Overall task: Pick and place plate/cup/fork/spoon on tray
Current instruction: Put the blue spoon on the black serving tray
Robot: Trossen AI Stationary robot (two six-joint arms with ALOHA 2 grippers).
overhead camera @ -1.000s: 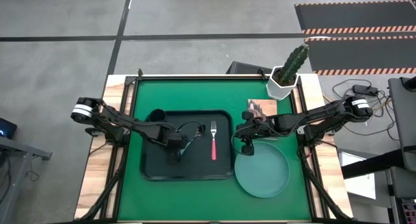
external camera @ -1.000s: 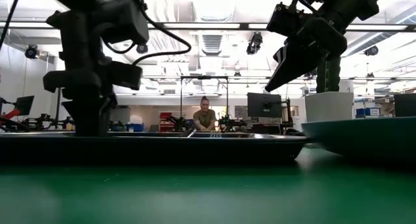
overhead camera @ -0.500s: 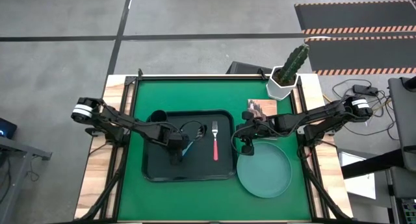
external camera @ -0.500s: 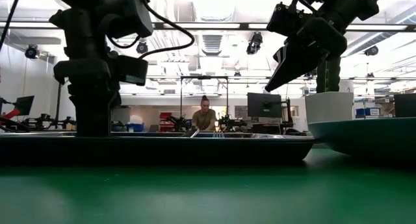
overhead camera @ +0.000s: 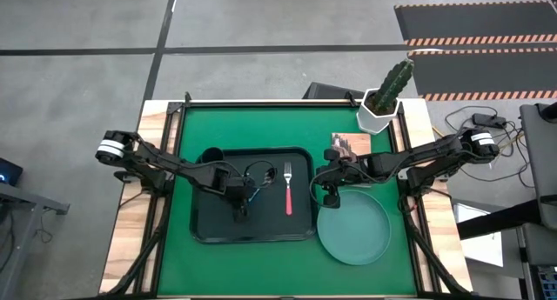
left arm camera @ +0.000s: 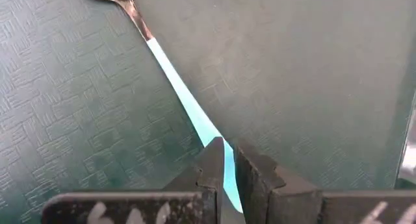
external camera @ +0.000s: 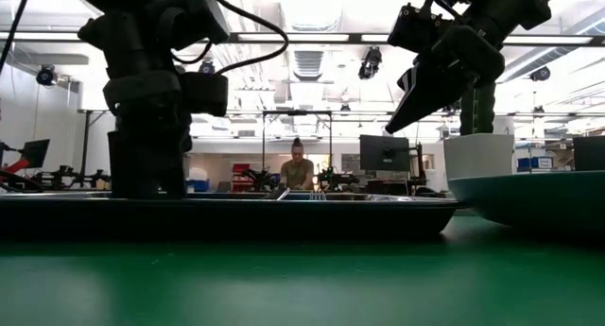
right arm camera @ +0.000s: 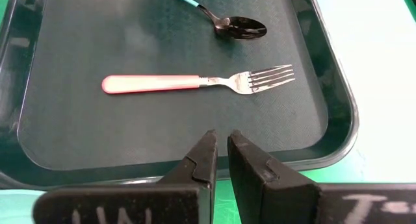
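The spoon lies on the tray, near its middle, and the left tool is closed on the end of its blue handle; the bowl rests on the tray floor. Beside it, toward the tray's right side, the fork lies flat with its tines pointing at the far rim and its pink handle toward the near rim. The cup stands in the tray's far left corner. The plate sits off the tray on the green mat, just beside the tray's near right corner, touching or almost touching its rim. The right tool hangs above the gap between the tray's right rim and the plate's far edge, its fingers closed and holding nothing.

The mat covers most of the surface, whose wooden edges show at both sides. A white pot with a cactus stands at the far right corner, and a small brown card lies on the mat near it. The near strip of mat and the far strip behind the tray are bare. In the low view, the room beyond has ceiling lights and monitors, and a person sits far back.
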